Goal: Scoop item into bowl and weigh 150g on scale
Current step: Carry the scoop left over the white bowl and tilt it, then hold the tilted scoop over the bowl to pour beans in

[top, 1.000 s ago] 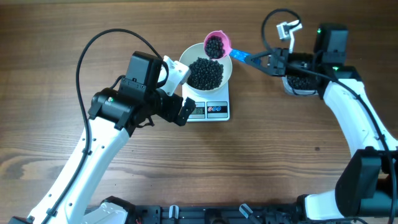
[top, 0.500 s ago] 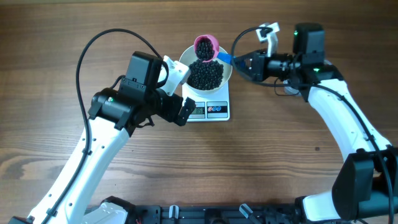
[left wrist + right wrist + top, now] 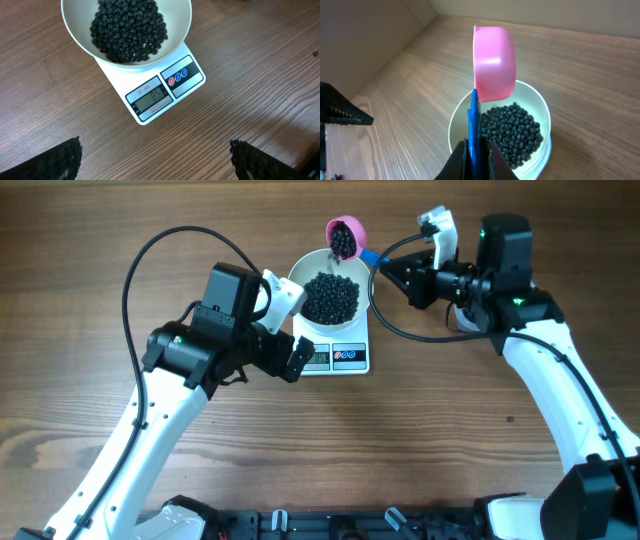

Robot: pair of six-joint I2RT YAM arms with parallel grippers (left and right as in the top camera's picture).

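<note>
Black beads (image 3: 127,30) heaped in white bowl (image 3: 179,30), left pincer (image 3: 155,159) apart, right pincer (image 3: 476,154) clamping scoop (image 3: 492,55)

Far rim of the bowl (image 3: 177,30) beyond the left wrist view's top edge.

White arms (image 3: 155,430), black joints (image 3: 185,350), looping cables (image 3: 150,246), ridged black left hand (image 3: 155,157).

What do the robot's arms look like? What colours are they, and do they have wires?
Both arms are made of smooth white tubes joined by chunky black joints. The left arm has a long black cable looping off it. The right arm has a black wire curling near its wrist. The left gripper has black, bumpy finger pads. The right gripper is black too.
</note>
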